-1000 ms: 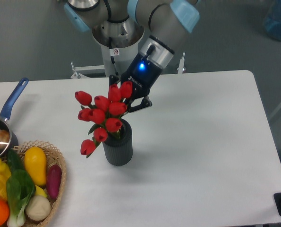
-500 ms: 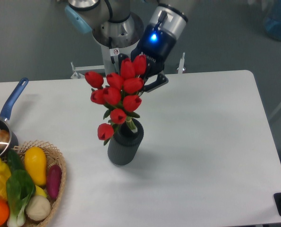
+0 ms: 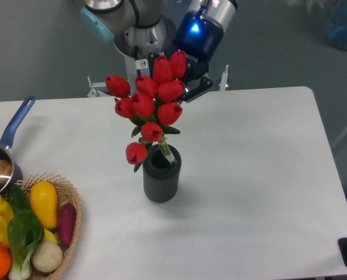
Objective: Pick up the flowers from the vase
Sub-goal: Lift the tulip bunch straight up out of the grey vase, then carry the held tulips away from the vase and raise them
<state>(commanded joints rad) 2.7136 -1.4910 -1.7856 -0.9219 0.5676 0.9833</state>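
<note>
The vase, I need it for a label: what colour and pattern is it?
Dark grey with fine vertical ribbing, the vase shows best in the fixed camera view.

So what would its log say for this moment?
gripper: shut on red tulip bunch | stems: partly inside ribbed dark grey vase | phase: lifting

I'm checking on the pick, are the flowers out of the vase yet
Not quite. The flowers are lifted, but a pale stem end still dips into the mouth of the vase.

Bright, even overhead light; below the black two-finger gripper [image 3: 182, 73], the ribbed dark grey vase [image 3: 161, 175] casts a faint soft shadow. Slightly soft focus throughout.
</note>
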